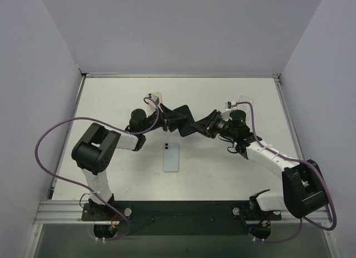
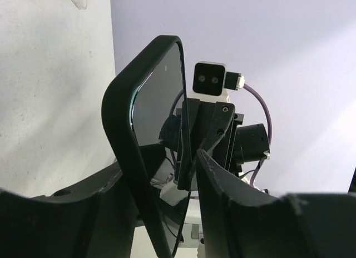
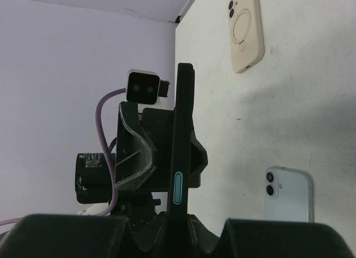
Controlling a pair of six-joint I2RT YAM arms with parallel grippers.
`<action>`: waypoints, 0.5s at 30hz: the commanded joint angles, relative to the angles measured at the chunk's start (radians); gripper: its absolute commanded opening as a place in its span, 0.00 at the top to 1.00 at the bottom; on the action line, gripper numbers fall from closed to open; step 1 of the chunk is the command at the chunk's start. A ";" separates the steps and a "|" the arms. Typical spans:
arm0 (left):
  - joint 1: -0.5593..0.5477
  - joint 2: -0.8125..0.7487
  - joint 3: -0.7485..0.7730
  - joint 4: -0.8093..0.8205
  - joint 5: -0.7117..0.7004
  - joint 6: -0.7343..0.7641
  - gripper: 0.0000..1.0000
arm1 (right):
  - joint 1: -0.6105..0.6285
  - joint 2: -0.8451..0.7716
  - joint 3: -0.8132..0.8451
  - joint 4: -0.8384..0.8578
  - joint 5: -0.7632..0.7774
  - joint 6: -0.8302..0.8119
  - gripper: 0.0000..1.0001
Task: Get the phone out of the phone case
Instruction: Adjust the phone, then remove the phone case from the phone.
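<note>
Phone (image 2: 158,102), seen as a dark glossy face with a thin teal border, seated inside the black phone case (image 2: 119,130). The cased phone is held off the worktop (image 1: 111,102), standing on edge over its middle, between the two arms. The left tool (image 1: 169,120) is opening around one end of the case, with a finger beside each broad face. The right tool (image 1: 206,126) is clamped on the opposite end. In the right wrist view we see the case edge-on, with a teal side button (image 3: 178,188) showing in its rim.

A pale-blue phone (image 1: 171,157) lies flat and back up on the worktop, on the near side of the held case and well apart from it. A cream phone case (image 3: 245,30) lies back up, farther along the worktop. A phone sits inside it.

Walls (image 1: 183,35) close the left, far and right edges of the worktop. White surface shows on both flanks of the arms and between the pale-blue phone and the arm bases. A purple cable (image 1: 50,135) loops out beside the left arm, and a second one trails along the right arm.

We count three phones, three cases, two arms and two cables.
</note>
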 commanded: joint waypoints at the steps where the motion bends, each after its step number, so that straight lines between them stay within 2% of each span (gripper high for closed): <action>1: 0.013 -0.036 -0.010 0.098 -0.029 -0.002 0.45 | -0.010 -0.030 -0.026 0.130 -0.064 0.043 1.00; 6: 0.021 -0.045 -0.019 0.118 -0.057 -0.014 0.45 | -0.018 -0.019 -0.065 0.229 -0.088 0.120 1.00; 8: 0.023 -0.046 -0.021 0.118 -0.068 -0.017 0.50 | -0.018 -0.013 -0.072 0.272 -0.096 0.142 1.00; 15: 0.030 -0.056 -0.021 0.117 -0.080 -0.023 0.54 | -0.018 -0.019 -0.085 0.309 -0.117 0.176 1.00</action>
